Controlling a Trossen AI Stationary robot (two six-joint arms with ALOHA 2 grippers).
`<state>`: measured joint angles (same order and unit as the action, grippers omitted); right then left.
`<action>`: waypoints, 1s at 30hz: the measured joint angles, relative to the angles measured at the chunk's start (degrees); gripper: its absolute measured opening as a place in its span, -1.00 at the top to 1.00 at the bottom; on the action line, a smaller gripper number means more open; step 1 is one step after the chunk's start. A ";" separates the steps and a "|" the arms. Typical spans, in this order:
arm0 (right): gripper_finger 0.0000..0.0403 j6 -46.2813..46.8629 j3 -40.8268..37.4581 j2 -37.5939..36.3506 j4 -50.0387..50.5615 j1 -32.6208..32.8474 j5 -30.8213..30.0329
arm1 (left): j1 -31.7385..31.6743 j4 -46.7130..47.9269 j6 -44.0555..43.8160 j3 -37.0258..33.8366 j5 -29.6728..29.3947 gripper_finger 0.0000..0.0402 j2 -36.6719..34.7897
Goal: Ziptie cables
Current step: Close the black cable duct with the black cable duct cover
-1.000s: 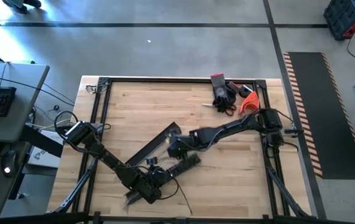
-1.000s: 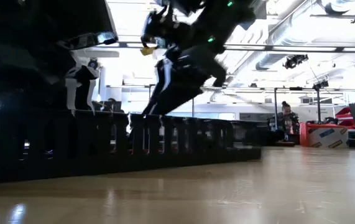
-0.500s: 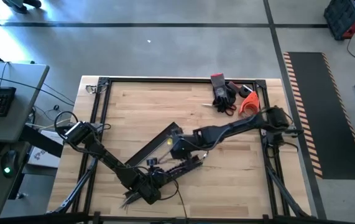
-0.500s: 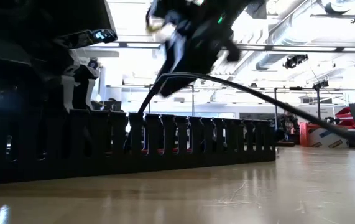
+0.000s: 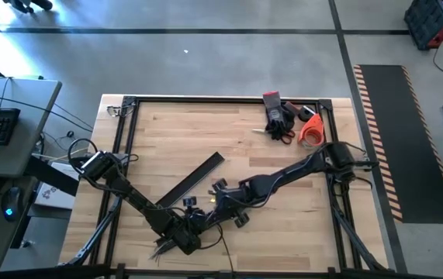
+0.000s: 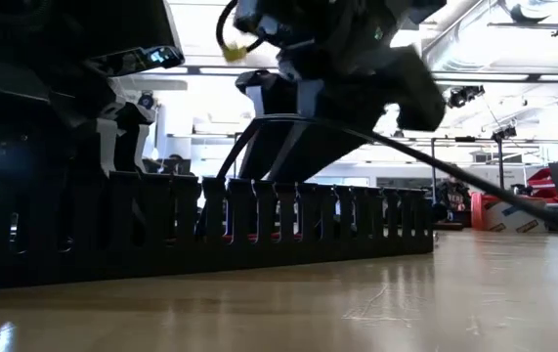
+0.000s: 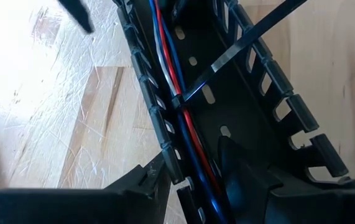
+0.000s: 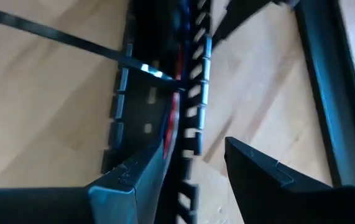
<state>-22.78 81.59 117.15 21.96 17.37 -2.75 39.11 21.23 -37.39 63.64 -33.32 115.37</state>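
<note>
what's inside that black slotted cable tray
Red, blue and white cables run along the slotted tray, a black zip tie looped around them. Farther along, they're hidden.

A robotics lab or workshop: a wooden table (image 5: 182, 128) in a black frame stands on a grey concrete floor (image 5: 205, 62) marked with hazard-striped matting (image 5: 392, 132), right; a keyboard desk (image 5: 4, 116) sits at left, exposed ceiling ducts (image 6: 454, 59) show beyond.

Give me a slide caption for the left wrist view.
Red, blue and white cables run along a black slotted duct, cinched by a black zip tie.
</note>
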 joint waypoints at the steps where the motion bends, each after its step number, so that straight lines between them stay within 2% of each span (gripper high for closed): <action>1: 0.23 0.57 0.01 0.22 -0.35 0.01 -1.17 | 0.00 0.00 0.06 0.00 0.10 0.47 0.00; 6: 0.23 1.75 0.01 0.34 -1.06 -1.82 -3.60 | -0.01 0.04 0.11 0.00 0.19 0.47 0.00; 21: 0.23 7.79 0.14 1.35 -1.93 -7.28 2.96 | -0.15 0.26 2.61 -0.09 -0.44 0.47 -0.02; 30: 0.23 7.80 0.19 2.33 -2.56 -7.52 3.44 | -0.15 0.09 3.41 -0.09 -0.47 0.47 -0.02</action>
<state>-14.98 81.78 119.48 19.40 9.85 0.69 38.96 21.32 -33.98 63.55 -33.79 115.35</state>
